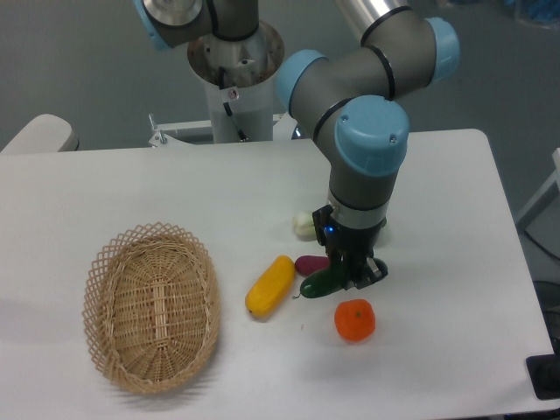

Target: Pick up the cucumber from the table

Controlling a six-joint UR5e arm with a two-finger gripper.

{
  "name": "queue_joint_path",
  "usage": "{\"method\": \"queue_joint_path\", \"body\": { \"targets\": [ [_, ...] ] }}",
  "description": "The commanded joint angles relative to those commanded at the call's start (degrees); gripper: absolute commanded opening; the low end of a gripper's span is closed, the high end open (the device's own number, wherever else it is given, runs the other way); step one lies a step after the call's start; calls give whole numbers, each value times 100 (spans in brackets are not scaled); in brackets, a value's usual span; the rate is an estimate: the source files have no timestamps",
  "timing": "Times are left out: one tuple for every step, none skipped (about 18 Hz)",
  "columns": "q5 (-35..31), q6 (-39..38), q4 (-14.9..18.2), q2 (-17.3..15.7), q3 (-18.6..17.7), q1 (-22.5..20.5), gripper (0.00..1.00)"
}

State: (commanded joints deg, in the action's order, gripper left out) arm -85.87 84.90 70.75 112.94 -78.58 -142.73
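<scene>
1. White table [131, 188] fills most of your view, with grey floor behind it and the arm's base at the far edge.
2. Your gripper [352, 273] points straight down and is pinching the cucumber [322, 282] near one end, so most of the dark green body sticks out to the camera's left of the fingers.
3. The cucumber has cleared the table.
4. Holding it off-centre probably suits the crowding: the eggplant [311, 263] sits just beside the cucumber's free end, on the far side of it.
5. Just in front of the gripper lies the orange [354, 319], close but apart.
6. Beyond the eggplant, farther to the camera's left, lies the yellow vegetable [270, 285]; the bok choy [304, 225] peeks out behind the wrist.
7. Well off to that same side sits the basket [105, 306], clear of your lift.
</scene>
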Motion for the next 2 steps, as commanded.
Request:
{"method": "queue_joint_path", "body": {
  "targets": [
    [9,0,0,-9,0,0,21],
    [9,0,0,-9,9,0,21]
  ]
}}
